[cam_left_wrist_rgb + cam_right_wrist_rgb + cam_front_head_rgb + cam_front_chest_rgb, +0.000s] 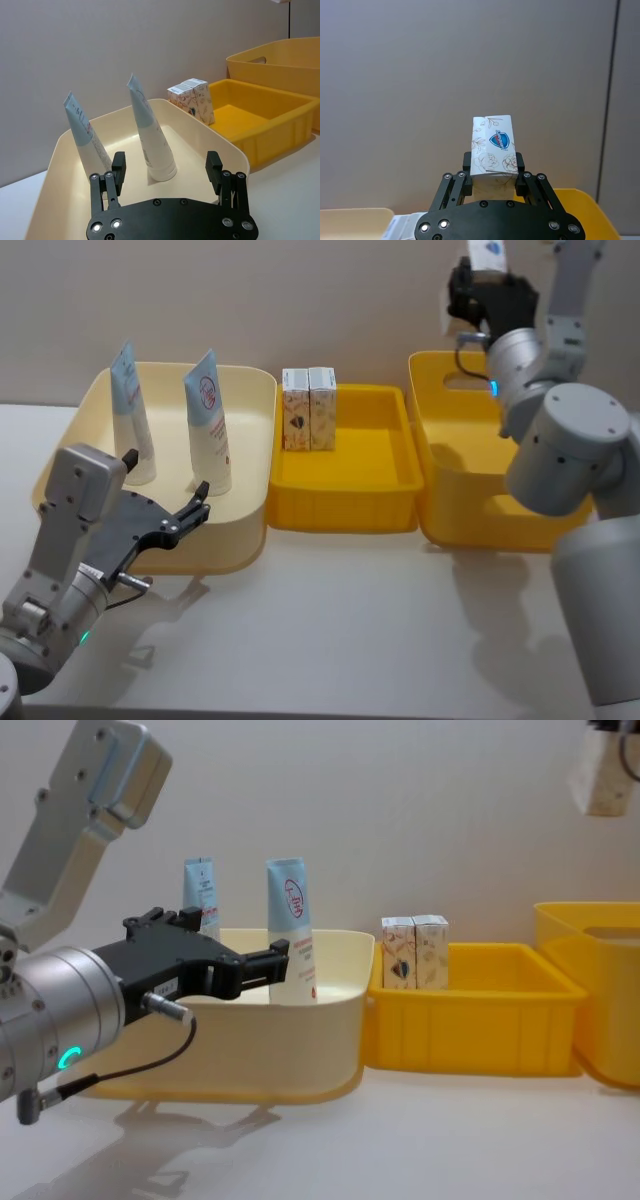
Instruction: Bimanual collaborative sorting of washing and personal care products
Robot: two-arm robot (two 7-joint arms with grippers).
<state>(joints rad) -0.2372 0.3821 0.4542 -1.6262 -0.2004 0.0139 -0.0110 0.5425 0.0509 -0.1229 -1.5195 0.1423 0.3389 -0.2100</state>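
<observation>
Tabletop [330, 640] sorting scene, taken from the robot's head view with the table's middle as the clock centre. Three bins stand in a row along the far side: a cream bin [240, 368] at ten o'clock, a shallow yellow bin [345, 510] at twelve and a taller yellow bin [440, 510] at two.

Two light-blue tubes stand on their white caps inside the cream bin, the left tube [132, 420] and the right tube [208, 425] a little apart, both leaning slightly. Two patterned cartons [309, 408] stand upright and touching in the shallow bin's eleven o'clock corner.

The left gripper [165, 477] hovers at eight o'clock over the cream bin's near rim, its jaws spread wide and holding nothing. It points at the tubes, with the right tube lined up between its fingers in the left wrist view. This looks like a waiting or approach pose.

The right gripper [493, 165] is raised high at one o'clock, above the taller bin's far edge. Its jaws are clamped on the lower sides of a third carton [492, 140], held upright. The height probably lets it clear the bin walls. Judging by the matching pair, it most likely came from the shallow bin.
</observation>
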